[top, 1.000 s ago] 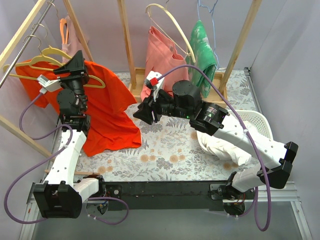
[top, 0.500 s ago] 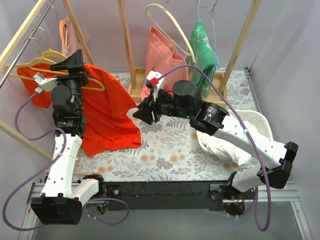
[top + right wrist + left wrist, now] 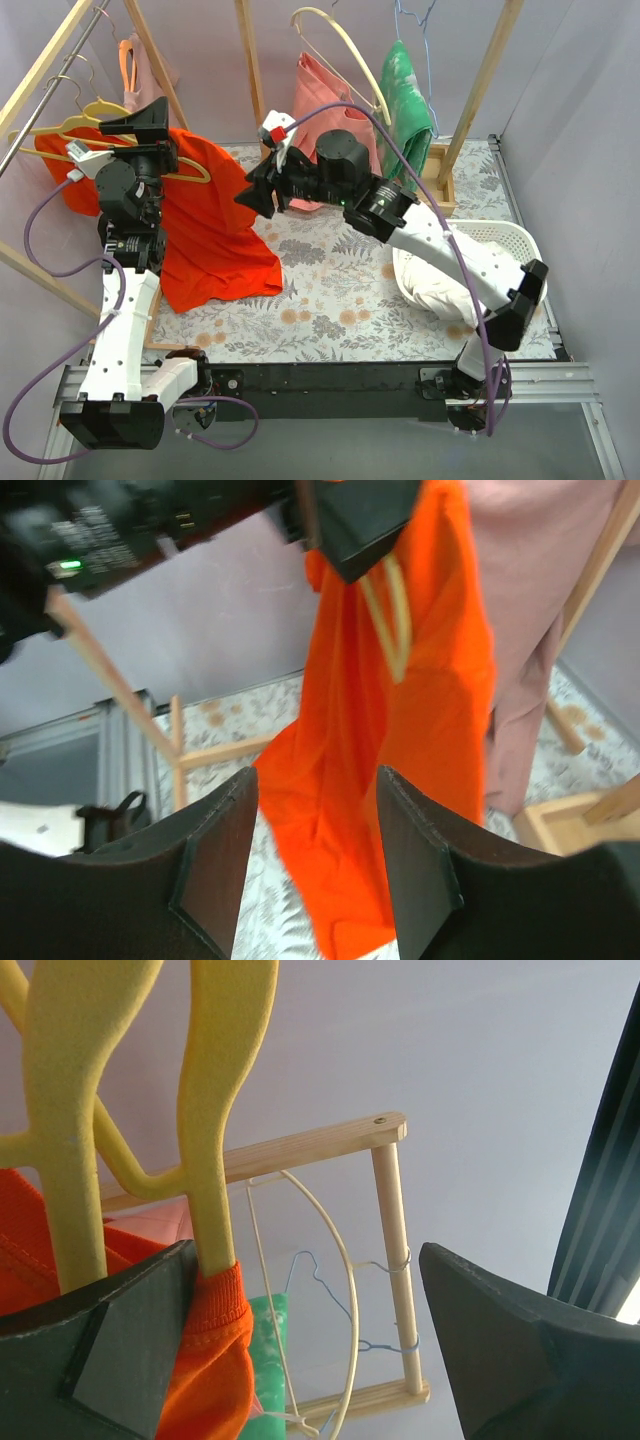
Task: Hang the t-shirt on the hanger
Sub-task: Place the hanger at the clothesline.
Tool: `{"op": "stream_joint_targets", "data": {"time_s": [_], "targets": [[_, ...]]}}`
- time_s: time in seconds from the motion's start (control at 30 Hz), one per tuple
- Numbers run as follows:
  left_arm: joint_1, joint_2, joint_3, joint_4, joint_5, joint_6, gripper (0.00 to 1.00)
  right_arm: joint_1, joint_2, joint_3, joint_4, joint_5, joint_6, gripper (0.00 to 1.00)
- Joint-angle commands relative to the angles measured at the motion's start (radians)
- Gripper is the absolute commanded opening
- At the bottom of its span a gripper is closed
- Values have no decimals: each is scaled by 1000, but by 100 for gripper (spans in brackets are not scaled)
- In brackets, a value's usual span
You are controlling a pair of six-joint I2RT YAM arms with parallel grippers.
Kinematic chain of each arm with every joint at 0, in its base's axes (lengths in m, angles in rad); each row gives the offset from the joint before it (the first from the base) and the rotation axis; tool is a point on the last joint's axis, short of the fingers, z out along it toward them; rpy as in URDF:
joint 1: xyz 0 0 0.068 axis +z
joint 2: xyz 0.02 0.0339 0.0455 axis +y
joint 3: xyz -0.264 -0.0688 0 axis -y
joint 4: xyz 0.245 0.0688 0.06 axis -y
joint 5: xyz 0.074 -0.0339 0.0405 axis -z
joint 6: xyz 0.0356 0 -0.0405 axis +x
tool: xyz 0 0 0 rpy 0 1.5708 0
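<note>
The red-orange t-shirt (image 3: pixel 215 230) hangs at the left of the rack, draped on a pale-yellow hanger (image 3: pixel 195 168). My left gripper (image 3: pixel 140 120) is up at the shirt's collar, jaws wide apart. In the left wrist view (image 3: pixel 305 1260) the hanger's yellow arms (image 3: pixel 215 1110) and the orange collar (image 3: pixel 215 1360) lie against the left finger, not clamped. My right gripper (image 3: pixel 250 192) is open and empty, just right of the shirt. In the right wrist view (image 3: pixel 318 780) the shirt (image 3: pixel 400 730) and the hanger (image 3: pixel 395 620) show beyond the fingertips.
Another yellow hanger (image 3: pixel 100 105) hangs on the left rail. A salmon-pink garment (image 3: pixel 325 110), a cream curved hanger (image 3: pixel 340 40), a green garment (image 3: pixel 405 95) and a blue wire hanger (image 3: pixel 415 15) hang at the back. A white basket (image 3: pixel 520 245) holds white cloth (image 3: pixel 445 290).
My right arm has swung left, bringing its open gripper close to the t-shirt. My left arm has shifted slightly left, with its gripper still at the collar.
</note>
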Motion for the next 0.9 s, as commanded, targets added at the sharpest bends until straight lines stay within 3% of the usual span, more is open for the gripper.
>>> {"op": "stream_joint_targets", "data": {"time_s": [0.0,0.43,0.53,0.77,0.87], "targets": [[7,-1,71,-96,19,-162,94,-88,111,90,184,-100,9,59],[7,38,227,-234,-22,-79,95,-146,318,229,468,-213,122,61],[7,40,238,-257,-31,-71,97,-158,357,268,494,-223,156,55],[7,19,231,-297,-76,-29,98,-180,436,323,580,-235,245,28],[7,11,235,-317,-91,-12,98,-189,461,331,623,-224,280,23]]}}
